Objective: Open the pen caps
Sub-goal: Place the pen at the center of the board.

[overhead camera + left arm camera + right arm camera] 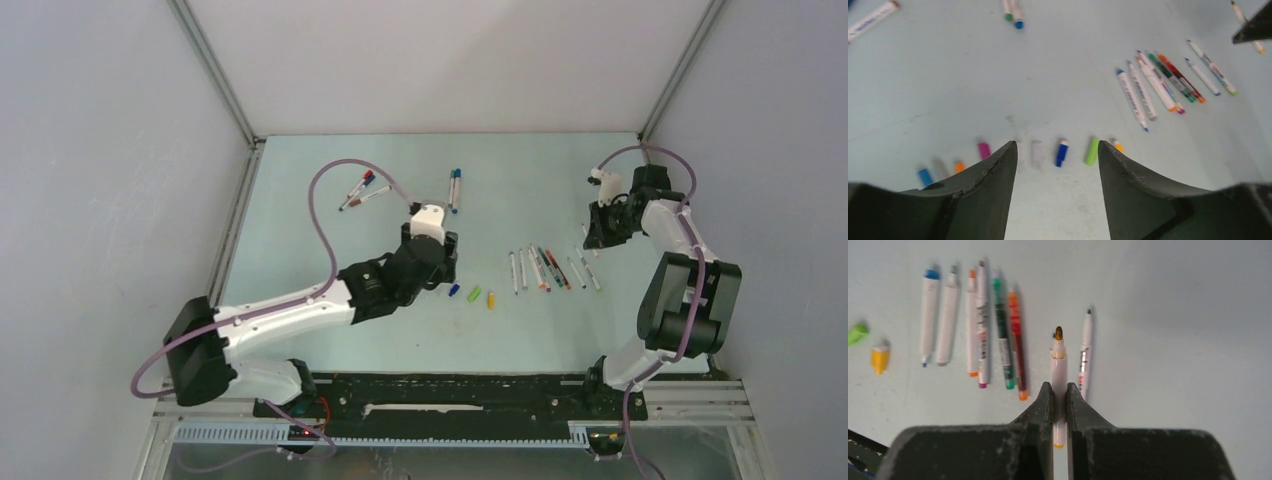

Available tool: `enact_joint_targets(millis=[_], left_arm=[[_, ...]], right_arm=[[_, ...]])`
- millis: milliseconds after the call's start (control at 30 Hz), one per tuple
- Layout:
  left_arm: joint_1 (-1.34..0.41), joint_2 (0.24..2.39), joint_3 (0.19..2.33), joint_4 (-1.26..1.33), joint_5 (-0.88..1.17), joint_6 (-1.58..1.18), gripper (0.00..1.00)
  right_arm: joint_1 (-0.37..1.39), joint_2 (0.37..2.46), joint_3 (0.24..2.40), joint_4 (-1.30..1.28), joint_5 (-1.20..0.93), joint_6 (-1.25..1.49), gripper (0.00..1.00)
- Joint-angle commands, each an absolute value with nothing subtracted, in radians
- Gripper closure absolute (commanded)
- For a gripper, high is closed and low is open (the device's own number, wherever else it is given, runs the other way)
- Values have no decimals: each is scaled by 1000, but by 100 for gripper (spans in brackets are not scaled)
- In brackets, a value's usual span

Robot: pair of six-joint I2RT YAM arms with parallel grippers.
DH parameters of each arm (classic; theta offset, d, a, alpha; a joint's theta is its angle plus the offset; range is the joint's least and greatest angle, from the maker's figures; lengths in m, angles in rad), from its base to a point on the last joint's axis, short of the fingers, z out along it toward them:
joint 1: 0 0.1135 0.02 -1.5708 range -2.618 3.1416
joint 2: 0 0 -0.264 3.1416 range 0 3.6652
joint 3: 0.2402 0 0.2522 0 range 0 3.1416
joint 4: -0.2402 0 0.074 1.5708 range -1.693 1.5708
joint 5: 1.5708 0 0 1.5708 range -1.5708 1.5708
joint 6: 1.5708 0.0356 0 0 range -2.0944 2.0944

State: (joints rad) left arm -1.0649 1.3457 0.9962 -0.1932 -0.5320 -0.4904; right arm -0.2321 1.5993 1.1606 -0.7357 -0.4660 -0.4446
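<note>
While off pens | pen caps: tiny, multicolour, lying loose on table

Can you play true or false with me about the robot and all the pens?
1. The right gripper pinches a pen with its tip bare. True.
2. The left gripper squeezes a green cap. False: its fingers stand apart, holding nothing.
3. Loose caps lie in a row on the table, one of them the dark blue cap. True.
4. All the pens sit in one pile. False: an uncapped row of pens is by the right arm, and still-capped ones lie farther back.
</note>
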Motion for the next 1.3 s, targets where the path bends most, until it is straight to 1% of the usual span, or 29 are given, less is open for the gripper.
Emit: enact_joint_targets(millis=[0, 133, 333, 700, 933, 1133, 1233, 1267], left_arm=[[-1066, 1226, 901, -141, -715, -473, 35], [-1066, 1158, 842, -137, -763, -476, 31], [-1066, 1096, 786, -121, -795, -484, 27], [-1066, 1056, 748, -106, -796, -488, 26], [-1066, 1045, 739, -98, -793, -492, 26], [-1065, 1041, 738, -97, -785, -497, 26], [-1066, 1036, 735, -93, -785, -497, 26], [-1066, 1032, 733, -87, -783, -496, 24]], right_arm=[[-253, 1651, 1198, -741, -353, -460, 100], [-256, 1685, 1198, -735, -290, -471, 100], [-261, 1741, 1203, -741, -237, -487, 95], [-267, 1812, 1212, -744, -176, -497, 84], [-268, 1850, 1228, -763, -152, -484, 79], [-268, 1853, 1234, -770, -153, -480, 73], [-268, 1842, 1234, -771, -163, -478, 72], [-268, 1836, 1235, -772, -168, -478, 72]])
